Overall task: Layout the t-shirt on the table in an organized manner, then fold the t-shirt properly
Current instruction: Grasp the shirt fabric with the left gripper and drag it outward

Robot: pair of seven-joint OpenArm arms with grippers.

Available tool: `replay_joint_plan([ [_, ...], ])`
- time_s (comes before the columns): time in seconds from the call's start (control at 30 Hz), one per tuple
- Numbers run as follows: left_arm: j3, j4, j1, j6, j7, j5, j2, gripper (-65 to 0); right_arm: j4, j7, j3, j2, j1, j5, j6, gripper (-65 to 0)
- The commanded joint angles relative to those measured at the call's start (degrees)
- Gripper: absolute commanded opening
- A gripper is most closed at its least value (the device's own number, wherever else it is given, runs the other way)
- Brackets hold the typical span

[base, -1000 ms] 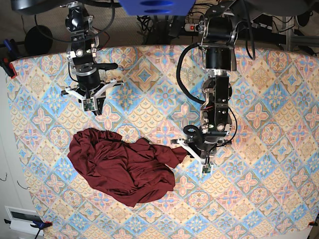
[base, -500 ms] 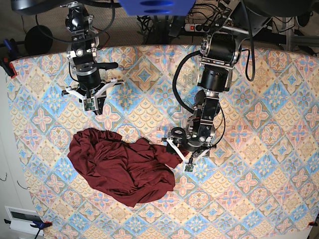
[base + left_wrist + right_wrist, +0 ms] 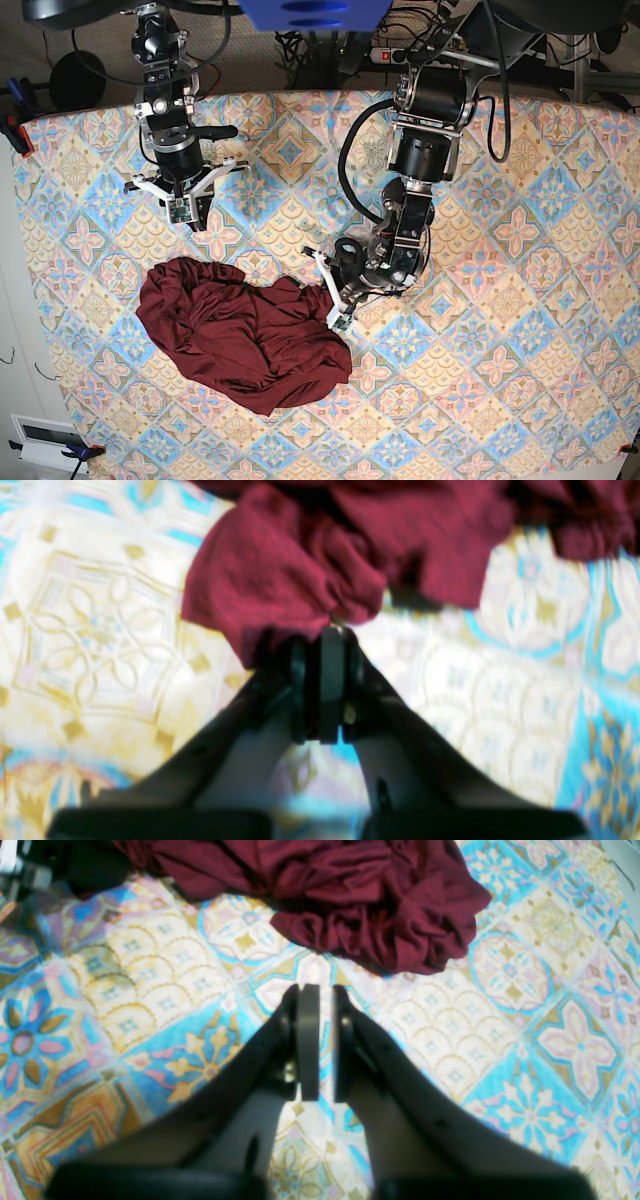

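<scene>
The dark maroon t-shirt (image 3: 240, 340) lies crumpled in a heap on the patterned table (image 3: 520, 330), left of centre. My left gripper (image 3: 335, 315) is at the heap's right edge. In the left wrist view the left gripper (image 3: 325, 632) is shut, with a bunched fold of the t-shirt (image 3: 280, 570) pinched at its tips. My right gripper (image 3: 183, 215) hovers over the table behind the heap, apart from it. The right wrist view shows the right gripper (image 3: 321, 990) nearly closed on nothing, with the t-shirt (image 3: 360, 900) ahead of it.
Cables and a power strip (image 3: 395, 55) lie beyond the table's far edge. A blue clamp (image 3: 15, 100) sits at the left corner. A white box (image 3: 45, 435) stands off the near left corner. Patterned cloth stretches to the right of the left arm.
My left gripper slid left along the table into the shirt's right edge and closed on the fabric. The protruding sleeve is now bunched against the heap. The right arm stayed still.
</scene>
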Motion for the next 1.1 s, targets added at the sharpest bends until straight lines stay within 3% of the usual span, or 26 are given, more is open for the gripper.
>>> replay_joint_plan([
  [0.0,-1.0,5.6,1.2,0.0,0.4,-0.1,-1.7,-65.0,1.2,1.4,0.4,0.3,0.5,0.1,-0.1,-60.9],
  [0.23,-5.7,39.2,19.9,-0.2,5.3,-0.1,-12.7,-65.0,1.0,1.4,0.3,0.4,0.6,0.1,-0.1,-60.9],
  [0.33,-10.4,44.6,25.5,-0.2,5.3,-0.3,-16.9,-65.0,1.0,1.2,0.1,0.5,1.3,0.1,-0.1,-60.9],
  [0.43,-20.1,46.7,30.8,-0.2,5.2,-4.4,-20.8,-65.0,0.9,1.2,0.1,0.5,2.1,0.1,-0.1,-60.9],
  [0.7,-49.7,41.1,38.2,-0.2,5.5,-21.2,-30.4,-65.0,0.8,1.2,0.0,0.5,2.1,0.1,-0.1,-60.8],
  [0.93,-72.2,22.4,33.6,0.1,5.1,-22.2,-39.0,-65.0,0.8,1.2,0.0,0.5,2.1,0.2,-0.1,-60.8],
  [1.07,-81.2,11.3,30.4,0.1,5.1,-22.1,-44.7,-65.0,0.8,1.2,0.0,0.5,2.1,0.2,-0.1,-60.8],
])
